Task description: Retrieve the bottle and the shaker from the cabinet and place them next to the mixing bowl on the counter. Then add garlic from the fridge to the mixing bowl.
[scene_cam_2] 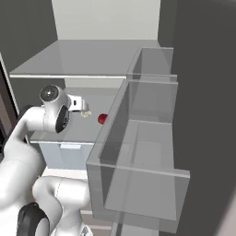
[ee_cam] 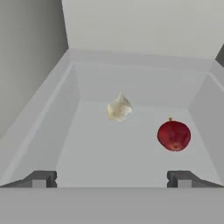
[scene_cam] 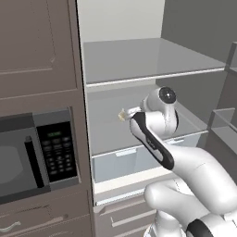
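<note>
garlic (ee_cam: 119,108) sitting on the fridge (ee_cam: 35,87) shelf, well ahead of the wide-open gripper (ee_cam: 111,178), roughly centred between jaws, red apple (ee_cam: 173,135) beside it

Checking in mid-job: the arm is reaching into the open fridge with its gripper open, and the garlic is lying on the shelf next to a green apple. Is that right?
Not quite: the apple is red, not green, as the hand view shows. The rest holds: the gripper is open, reaching into the fridge, and the garlic lies on the shelf beside the apple, apart from it.
</note>
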